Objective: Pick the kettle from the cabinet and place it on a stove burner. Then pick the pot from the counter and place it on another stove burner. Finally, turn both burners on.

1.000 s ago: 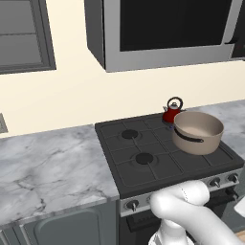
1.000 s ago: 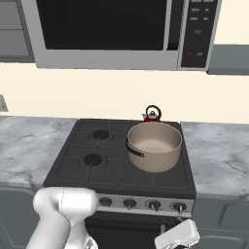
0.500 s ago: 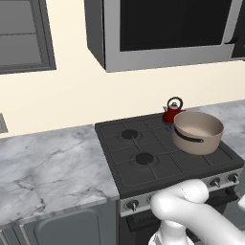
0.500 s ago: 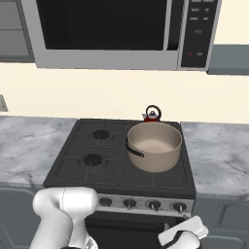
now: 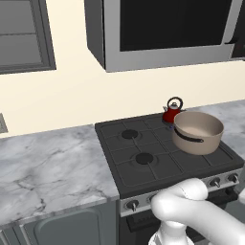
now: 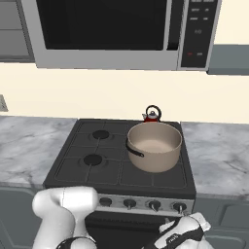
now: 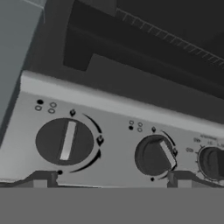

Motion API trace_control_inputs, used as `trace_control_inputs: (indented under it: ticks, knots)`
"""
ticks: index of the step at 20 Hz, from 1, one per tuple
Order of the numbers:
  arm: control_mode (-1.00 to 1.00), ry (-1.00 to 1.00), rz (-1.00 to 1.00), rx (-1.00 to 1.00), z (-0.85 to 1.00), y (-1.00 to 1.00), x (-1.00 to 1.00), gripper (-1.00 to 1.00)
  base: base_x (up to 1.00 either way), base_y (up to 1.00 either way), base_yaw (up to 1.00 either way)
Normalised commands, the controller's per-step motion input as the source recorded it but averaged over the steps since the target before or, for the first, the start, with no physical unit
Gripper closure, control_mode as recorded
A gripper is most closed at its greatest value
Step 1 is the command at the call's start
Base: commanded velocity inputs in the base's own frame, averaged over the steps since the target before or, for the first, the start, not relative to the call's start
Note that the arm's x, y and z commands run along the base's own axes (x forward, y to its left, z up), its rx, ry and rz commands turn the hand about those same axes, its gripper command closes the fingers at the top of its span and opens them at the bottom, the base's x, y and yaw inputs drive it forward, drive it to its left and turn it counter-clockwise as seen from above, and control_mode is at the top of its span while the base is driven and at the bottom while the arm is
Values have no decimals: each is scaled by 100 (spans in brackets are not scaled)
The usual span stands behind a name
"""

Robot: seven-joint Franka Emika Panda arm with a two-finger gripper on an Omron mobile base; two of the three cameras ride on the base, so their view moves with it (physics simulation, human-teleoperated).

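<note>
Black knobs (image 7: 64, 141) carry only tiny unreadable marks, the wide-open, empty claw (image 7: 109, 178) close before them.

Microwave (image 6: 104, 34), silver-framed with black window (keypad panel at 3 o'clock of the window), hangs against a cream wall (image 5: 72, 103); a grey panelled wall cupboard (image 5: 24, 36) hangs at its 9 o'clock.
</note>
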Motion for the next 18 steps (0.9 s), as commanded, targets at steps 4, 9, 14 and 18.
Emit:
trace_control_inputs:
  ticks: [4, 9, 14, 18]
  knots:
    - [-100, 1, 0, 23, 0, -19, 0, -100, 0, 0, 0]
    - [-100, 0, 0, 19, 1, -10, 0, -100, 0, 0, 0]
    - [-100, -11, 0, 2, 0, 5, 0, -100, 0, 0, 0]
    - [-100, -12, -1, 0, 0, 12, 0, -100, 0, 0, 0]
